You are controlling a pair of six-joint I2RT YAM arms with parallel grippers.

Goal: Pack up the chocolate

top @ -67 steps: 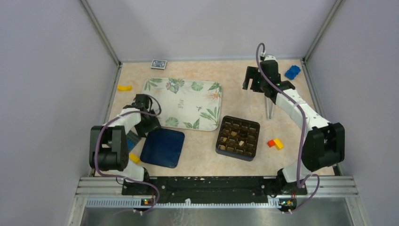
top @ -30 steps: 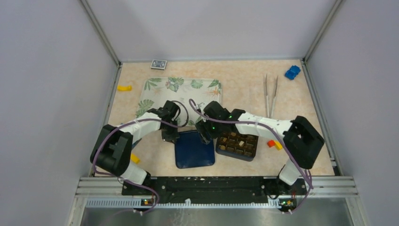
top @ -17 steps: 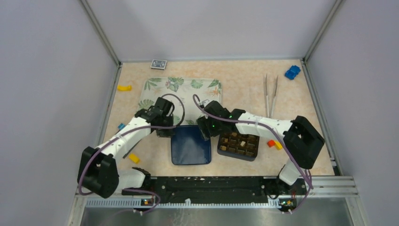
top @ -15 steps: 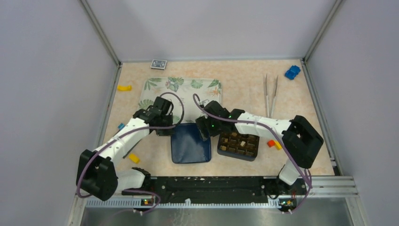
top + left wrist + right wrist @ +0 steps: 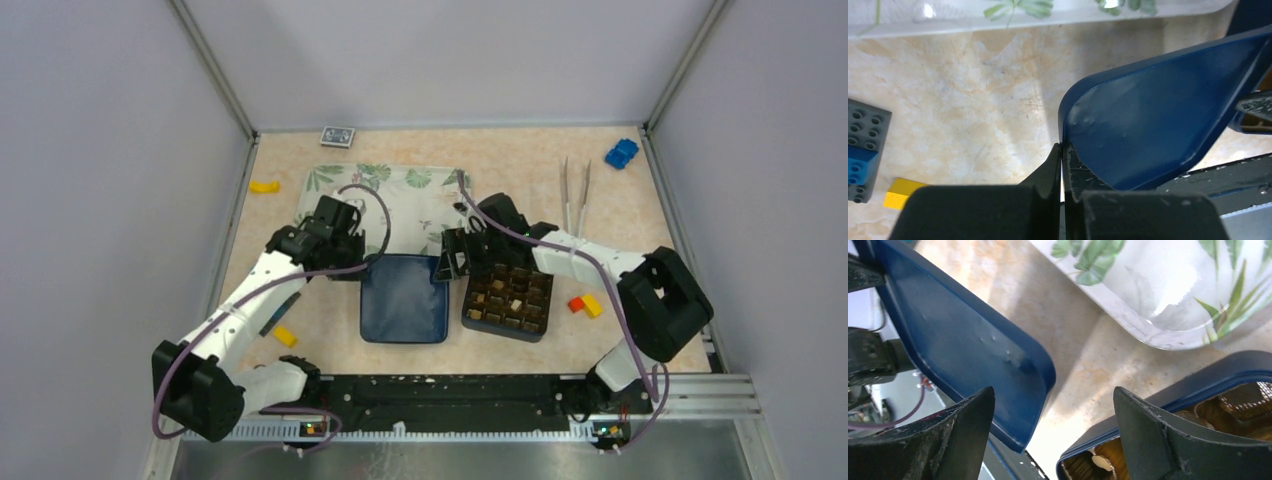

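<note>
Pinching the far left corner of the dark blue lid (image 5: 403,300), the left claw (image 5: 1063,148) is clenched tight on the rim. From its wrist view the lid looks tipped up off the table (image 5: 520,170) on that side, though how far I cannot say. The right claw (image 5: 1053,390) hangs just past the lid's far right corner with its jaws spread wide, grasping nothing. The chocolate (image 5: 512,303), small brown and tan bites, sits down in the cells of the dark gridded box (image 5: 505,333), which stands toward the near edge of the table, right of the middle. Several cells look filled; the others I cannot make out. What the coming move turns on, I reckon, is that the box lies directly to the right of the lid, just beside it with a thin strip of table between. So the lid has to travel rightward and come down flat. Lid and box are both close to square, so neither has much of a long axis, but the box is turned a little against the lid's edges and the corners will want lining up. The right claw is nearer the box; the left one has the lid. The leaf-patterned tray (image 5: 410,205) lies just behind both.
</note>
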